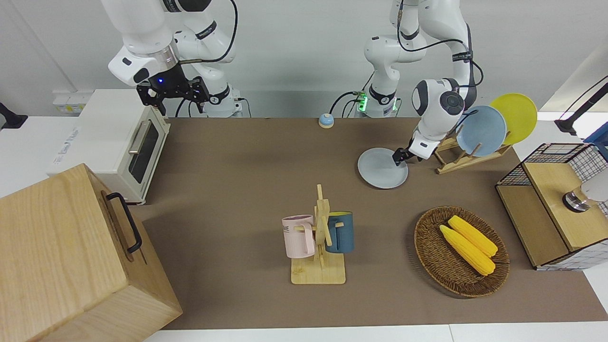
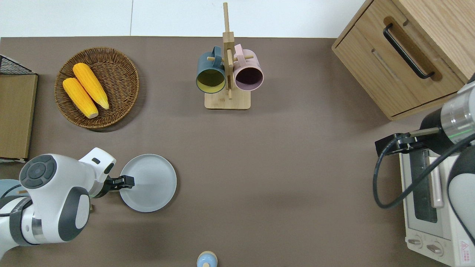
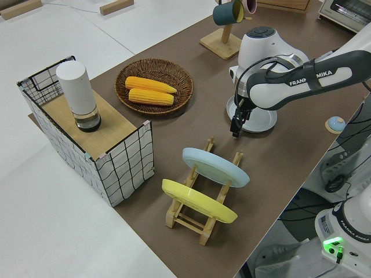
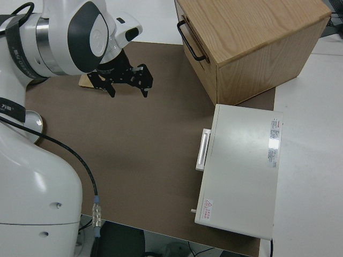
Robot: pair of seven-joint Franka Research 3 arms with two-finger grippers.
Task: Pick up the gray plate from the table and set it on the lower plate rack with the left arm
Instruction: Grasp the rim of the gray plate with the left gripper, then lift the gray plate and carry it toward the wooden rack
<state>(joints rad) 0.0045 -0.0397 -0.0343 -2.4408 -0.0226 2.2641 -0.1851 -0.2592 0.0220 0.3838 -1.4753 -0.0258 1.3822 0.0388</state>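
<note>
Wooden cabinet nearest; left jaws [image 2: 128,181] at gray plate [image 2: 150,183] rim.

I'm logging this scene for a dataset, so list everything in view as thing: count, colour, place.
gray plate: 1, pale gray, flat on the table, brown mat
lower plate rack: 1, light wood, toward the left arm's end
blue plate: 1, light blue, in the rack
yellow plate: 1, yellow, in the rack
mug stand: 1, wood, holding a pink and a blue mug
basket: 1, brown wicker, holding two yellow corn cobs
wooden cabinet: 1, right arm's end
toaster oven: 1, white, beside the cabinet
wire crate: 1, white cylinder on top
small bell: 1, blue
left tool: at the gray plate's rim
right arm: parked
</note>
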